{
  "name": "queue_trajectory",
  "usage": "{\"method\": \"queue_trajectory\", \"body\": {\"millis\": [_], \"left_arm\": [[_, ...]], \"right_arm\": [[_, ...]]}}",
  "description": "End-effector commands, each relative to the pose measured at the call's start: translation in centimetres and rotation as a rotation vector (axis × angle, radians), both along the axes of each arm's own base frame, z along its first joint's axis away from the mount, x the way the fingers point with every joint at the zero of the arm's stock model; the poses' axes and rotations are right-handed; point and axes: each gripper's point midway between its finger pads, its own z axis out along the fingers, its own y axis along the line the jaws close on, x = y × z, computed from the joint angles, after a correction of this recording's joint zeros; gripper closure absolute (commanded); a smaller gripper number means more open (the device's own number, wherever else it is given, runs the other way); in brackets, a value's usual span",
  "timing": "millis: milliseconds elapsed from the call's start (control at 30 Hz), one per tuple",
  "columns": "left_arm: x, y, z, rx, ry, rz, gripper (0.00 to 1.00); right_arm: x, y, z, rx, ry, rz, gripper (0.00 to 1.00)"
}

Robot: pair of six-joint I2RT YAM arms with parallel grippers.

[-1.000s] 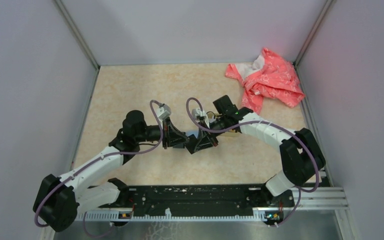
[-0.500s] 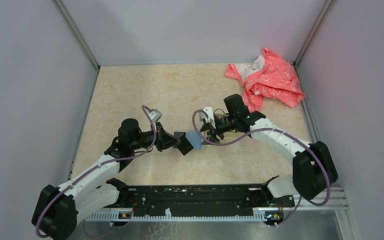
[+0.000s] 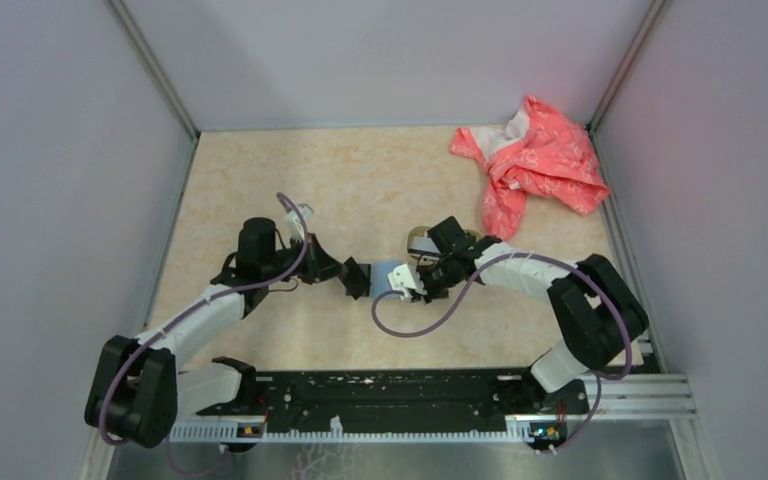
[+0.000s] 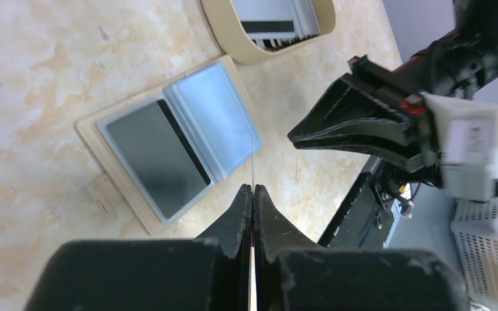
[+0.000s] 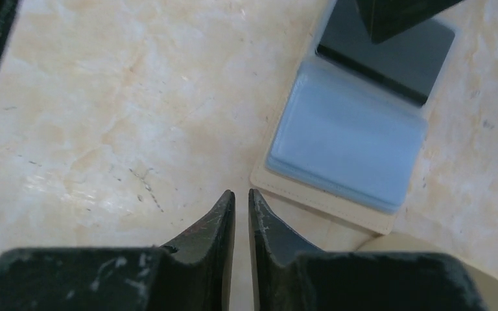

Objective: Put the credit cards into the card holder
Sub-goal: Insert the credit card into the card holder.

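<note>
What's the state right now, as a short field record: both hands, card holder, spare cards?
left hand: shut on a card, seen edge-on, close to the card holder
right hand: nearly closed, narrow gap, nothing between the fingers
card holder: lying open; dark card in one page, blue page beside it
dish: next to the holder, more cards inside
cloth: pink, far right corner
</note>
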Motion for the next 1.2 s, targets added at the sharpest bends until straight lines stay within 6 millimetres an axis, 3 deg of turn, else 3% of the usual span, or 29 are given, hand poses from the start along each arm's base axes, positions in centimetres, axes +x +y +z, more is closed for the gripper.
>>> {"method": "queue_trajectory", "body": {"millis": [0, 167, 333, 400, 500, 600, 667, 733, 800, 933, 1167], "left_arm": [[1.5, 0.4, 0.9, 0.048, -0.03, 0.018, 1.0], [2.1, 0.2, 0.0, 0.091, 0.019, -0.009, 1.0], [2.1, 0.1, -0.6, 0.101, 0.032, -0.026, 1.0], [2.2, 0.1, -1.0, 0.106, 0.039, -0.034, 1.0], [2.3, -0.2, -1.2, 0.105, 0.049, -0.054, 1.0], [2.8, -0.4, -1.2, 0.11, 0.05, -0.061, 1.0], [2.8, -0.4, -1.4, 0.111, 0.056, -0.064, 1.0], [2.8, -0.4, -1.7, 0.109, 0.065, -0.071, 1.0], [2.8, -0.4, -1.9, 0.108, 0.07, -0.075, 1.0], [2.7, -0.3, -2.7, 0.129, 0.1, -0.079, 1.0], [2.7, -0.6, -2.7, 0.121, 0.113, -0.098, 1.0]], "right_arm": [[4.5, 0.1, -0.7, -0.112, -0.075, -0.179, 0.88], [7.8, -1.5, -1.8, -0.208, -0.13, -0.374, 0.9], [13.1, -3.2, 0.1, -0.145, -0.25, -0.724, 0.96], [13.9, -3.7, 0.8, -0.128, -0.265, -0.766, 0.97], [12.2, -2.3, 2.0, -0.049, -0.198, -0.667, 0.97], [6.5, 0.1, 3.3, 0.048, -0.051, -0.318, 0.93], [2.6, 0.8, 3.6, 0.101, 0.041, -0.14, 0.81], [0.2, 0.8, 3.0, 0.123, 0.062, -0.003, 0.74], [-0.2, 0.6, 1.7, 0.091, 0.036, 0.039, 0.74], [-1.2, 1.6, 0.3, 0.042, -0.003, 0.103, 0.83], [-0.2, 2.9, -2.6, -0.115, -0.082, 0.043, 0.89]]}}
